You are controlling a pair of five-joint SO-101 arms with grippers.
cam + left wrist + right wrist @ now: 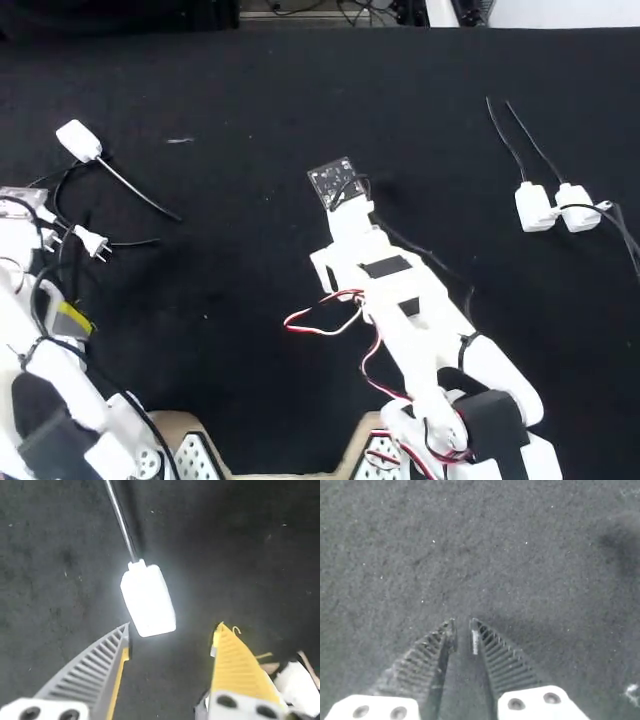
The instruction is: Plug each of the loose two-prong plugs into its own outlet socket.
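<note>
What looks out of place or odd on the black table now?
One two-prong plug lies loose at the left of the high view, with its prongs bare. The white socket lies apart from it, with nothing plugged in. Nothing looks spilled or broken.

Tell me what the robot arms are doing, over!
Left gripper open, white socket just ahead, not held. Right gripper shut, empty, over black cloth. Loose plug unplugged, black cables looped beside it.

Left pincer [172, 628] agape, right pincer [462, 626] seemingly closed.
</note>
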